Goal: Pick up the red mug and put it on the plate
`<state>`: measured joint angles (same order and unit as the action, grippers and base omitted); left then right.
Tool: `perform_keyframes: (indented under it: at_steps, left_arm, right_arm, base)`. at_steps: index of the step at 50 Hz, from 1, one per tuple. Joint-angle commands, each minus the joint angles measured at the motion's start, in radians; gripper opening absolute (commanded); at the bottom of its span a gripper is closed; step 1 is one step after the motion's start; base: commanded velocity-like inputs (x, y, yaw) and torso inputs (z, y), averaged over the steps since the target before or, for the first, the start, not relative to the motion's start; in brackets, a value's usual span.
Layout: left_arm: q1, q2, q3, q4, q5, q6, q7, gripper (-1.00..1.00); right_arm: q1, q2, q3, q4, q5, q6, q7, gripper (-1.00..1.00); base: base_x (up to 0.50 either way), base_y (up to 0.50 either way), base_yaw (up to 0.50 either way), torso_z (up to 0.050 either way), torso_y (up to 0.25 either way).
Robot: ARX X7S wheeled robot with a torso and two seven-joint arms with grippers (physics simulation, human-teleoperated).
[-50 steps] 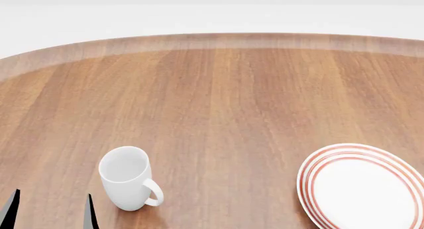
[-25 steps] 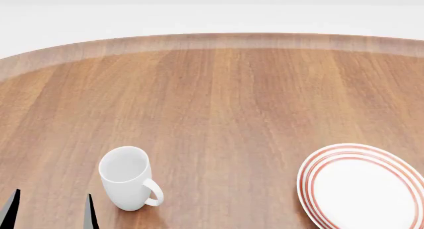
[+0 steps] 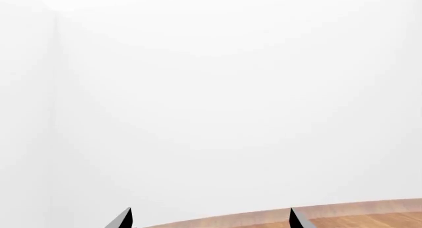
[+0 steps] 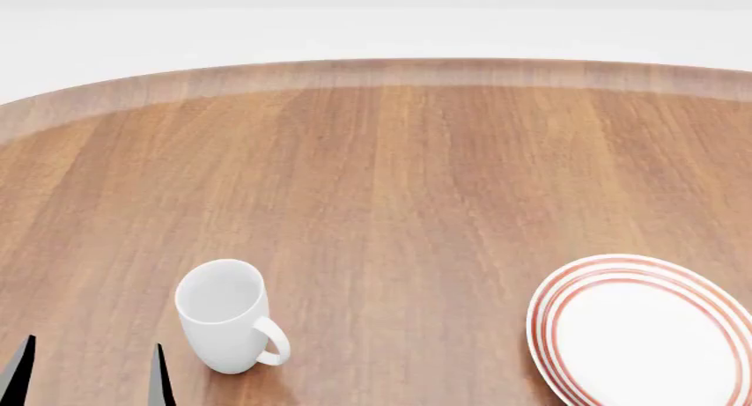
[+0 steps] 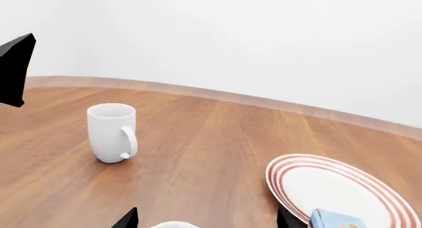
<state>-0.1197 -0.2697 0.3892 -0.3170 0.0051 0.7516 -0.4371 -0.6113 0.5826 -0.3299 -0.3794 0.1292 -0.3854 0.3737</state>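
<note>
The left wrist view shows only the left tool (image 3: 209, 219), tips wide apart. From the head, just a white mug (image 4: 227, 315) and the plate (image 4: 640, 331) on the table (image 4: 388, 177); no red mug visible. The right wrist shows the right tool (image 5: 204, 220) spread, so find the mug first.
</note>
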Motion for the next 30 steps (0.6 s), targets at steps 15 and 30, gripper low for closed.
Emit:
perform_keyframes:
  at_steps: [15, 30]
  left_arm:
    - [-0.003, -0.004, 0.007, -0.002, 0.002, 0.005, -0.008, 1.0]
    - [-0.004, -0.006, 0.01, -0.004, 0.002, 0.008, -0.013, 1.0]
  right_arm:
    - [-0.008, -0.023, -0.06, 0.152, -0.016, -0.124, -0.032, 1.0]
    - [0.011, -0.04, -0.086, 0.223, -0.005, -0.156, -0.047, 1.0]
  base:
    - [0.0, 0.0, 0.0, 0.0, 0.0]
    - [0.0, 0.0, 0.0, 0.0, 0.0]
